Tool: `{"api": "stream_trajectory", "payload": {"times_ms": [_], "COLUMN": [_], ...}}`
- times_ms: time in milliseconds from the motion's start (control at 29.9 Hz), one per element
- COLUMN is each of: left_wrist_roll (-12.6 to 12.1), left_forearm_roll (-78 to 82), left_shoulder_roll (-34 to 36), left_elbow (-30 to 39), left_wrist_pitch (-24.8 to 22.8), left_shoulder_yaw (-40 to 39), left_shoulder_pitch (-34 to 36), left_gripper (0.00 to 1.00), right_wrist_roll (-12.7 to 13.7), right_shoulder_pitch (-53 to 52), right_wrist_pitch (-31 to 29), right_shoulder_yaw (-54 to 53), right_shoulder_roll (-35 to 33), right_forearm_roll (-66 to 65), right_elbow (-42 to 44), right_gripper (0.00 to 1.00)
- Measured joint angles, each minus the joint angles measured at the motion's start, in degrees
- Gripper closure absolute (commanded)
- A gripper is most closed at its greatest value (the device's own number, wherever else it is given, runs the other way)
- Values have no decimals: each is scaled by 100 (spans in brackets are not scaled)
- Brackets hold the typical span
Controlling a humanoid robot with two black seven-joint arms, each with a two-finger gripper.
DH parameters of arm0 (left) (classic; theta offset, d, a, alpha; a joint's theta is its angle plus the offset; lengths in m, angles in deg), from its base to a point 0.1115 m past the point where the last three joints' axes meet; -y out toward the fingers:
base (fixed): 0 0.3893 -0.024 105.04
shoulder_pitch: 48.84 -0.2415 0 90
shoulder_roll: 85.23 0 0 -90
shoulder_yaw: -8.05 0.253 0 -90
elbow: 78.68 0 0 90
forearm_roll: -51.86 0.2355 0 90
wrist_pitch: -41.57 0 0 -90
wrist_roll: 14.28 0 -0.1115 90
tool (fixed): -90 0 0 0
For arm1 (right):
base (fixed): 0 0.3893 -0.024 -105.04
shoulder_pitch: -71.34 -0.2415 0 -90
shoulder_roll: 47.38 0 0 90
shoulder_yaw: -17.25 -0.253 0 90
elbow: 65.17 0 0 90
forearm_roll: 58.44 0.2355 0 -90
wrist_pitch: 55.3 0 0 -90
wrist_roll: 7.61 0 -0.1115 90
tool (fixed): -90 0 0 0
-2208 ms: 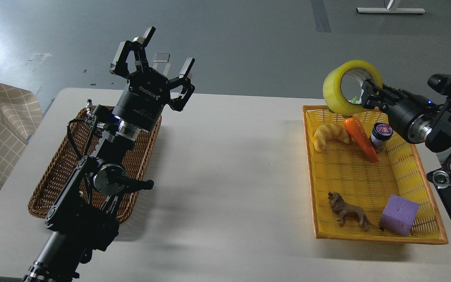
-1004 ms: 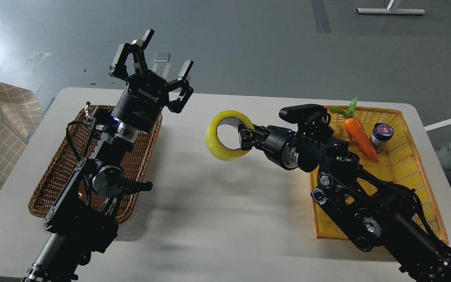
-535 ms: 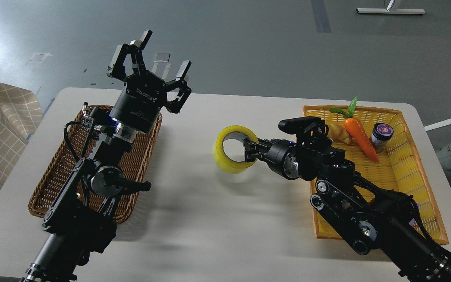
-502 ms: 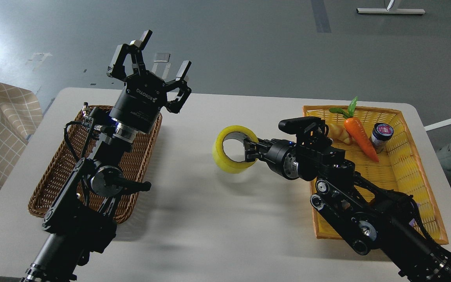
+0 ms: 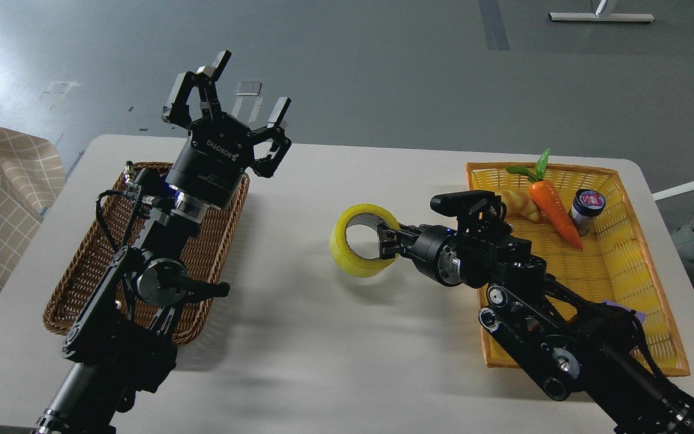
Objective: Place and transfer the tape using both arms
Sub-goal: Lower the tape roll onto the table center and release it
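Tape (image 5: 360, 260): wide roll, translucent yellow, glossy, pale core. Pinched through its wall by the right gripper (image 5: 385, 242), one finger inside the core, one outside. Position: mid-table, low over the surface or just touching it; contact cannot be told. Change: two seconds ago it hung above the far end of the yellow basket (image 5: 621, 265); it has since travelled left and descended steadily. Judgement: the placing step is near its end, release on the table comes next, with the handover to the other arm still to come.

Right gripper: black, closed on the tape wall, arm stretched leftward from the basket side.

Left gripper (image 5: 226, 99): black, "ROBOTIQ" lettering, fingers spread wide and empty, pointing up above the far end of the wicker basket (image 5: 88, 271). Hardly moved over the same interval; it seems to be waiting its turn.

Table (image 5: 335, 337): pale, matte, rounded corners, bare at centre.

Wicker basket: brown, woven, shallow, rectangular, left side; what shows of its floor is bare.

Yellow basket: plastic lattice, orange rim, right side. Contents visible: carrot (image 5: 550, 208), smooth orange with green top; croissant (image 5: 518, 204), pale and ridged, partly hidden by the arm; small jar (image 5: 585, 208), dark with printed lid; a purple edge (image 5: 624, 308), mostly hidden.
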Motion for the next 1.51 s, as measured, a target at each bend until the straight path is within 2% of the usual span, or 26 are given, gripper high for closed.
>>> {"api": "stream_trajectory", "payload": {"times_ms": [1071, 1204, 1238, 1271, 1338, 1405, 1506], "left_wrist_roll": [0, 0, 0, 0, 0, 0, 0], "left_forearm_roll": [-2, -2, -2, -2, -2, -2, -2], "left_shoulder_roll": [-20, -10, -6, -2, 2, 3, 3], "left_elbow": [6, 8, 8, 8, 8, 8, 7], "left_wrist_pitch": [-3, -6, -6, -6, -11, -19, -22], "left_shoulder_yaw": [-9, -16, -16, -17, -17, -17, -17], "left_shoulder_pitch": [-40, -40, -40, -40, -40, -40, -40], "left_gripper": [2, 2, 2, 2, 2, 2, 2], "right_wrist_roll": [-14, -24, -27, -29, -40, -63, -83], "right_shoulder_pitch": [150, 151, 151, 151, 151, 132, 90], "right_wrist_pitch": [0, 0, 0, 0, 0, 0, 0], "right_shoulder_yaw": [-6, -14, -17, -21, -30, -37, -39], "right_shoulder_roll": [0, 0, 0, 0, 0, 0, 0], "right_forearm_roll": [0, 0, 0, 0, 0, 0, 0], "right_elbow": [291, 327, 355, 392, 452, 485, 496], "right_gripper": [70, 61, 53, 50, 49, 43, 31]}}
